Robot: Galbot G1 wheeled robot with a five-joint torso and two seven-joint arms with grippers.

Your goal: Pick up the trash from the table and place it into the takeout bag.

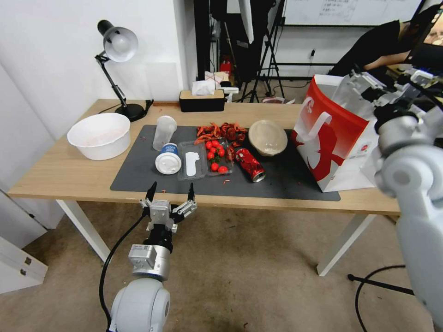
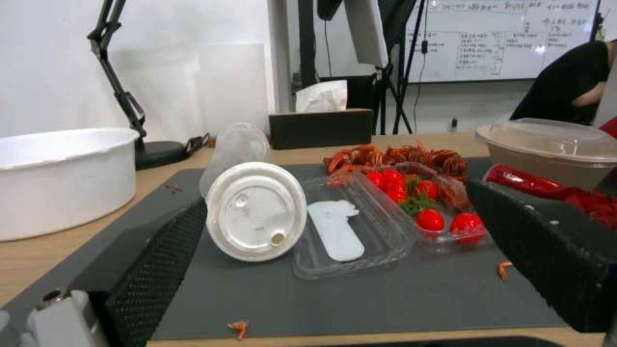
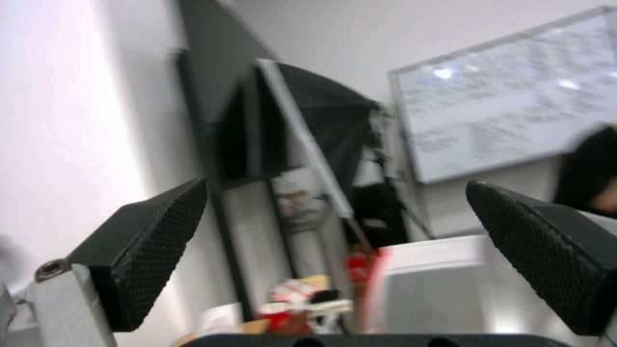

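On the table [image 1: 60, 170], the dark mat [image 1: 277, 184] holds the trash. A white lidded paper cup [image 1: 167, 159] [image 2: 256, 212] lies on its side with a clear plastic cup [image 1: 164, 132] [image 2: 234, 149] behind it. A dented red can [image 1: 250, 164] [image 2: 546, 185] lies beside a lidded beige bowl [image 1: 268, 137] [image 2: 546, 149]. The red and white takeout bag [image 1: 332, 138] [image 3: 437, 284] stands at the right. My left gripper [image 1: 170, 191] [image 2: 334, 202] is open and empty at the table's near edge, facing the paper cup. My right gripper [image 1: 357, 90] [image 3: 334, 193] hangs open and empty above the bag's mouth.
An open clear plastic tray [image 1: 205, 161] [image 2: 360, 231] with cherry tomatoes sits between the cup and the can, with red crayfish shells [image 1: 221, 131] behind it. A large white bowl [image 1: 99, 135], a desk lamp [image 1: 117, 46] and a black tissue box [image 1: 201, 99] stand at the left and back.
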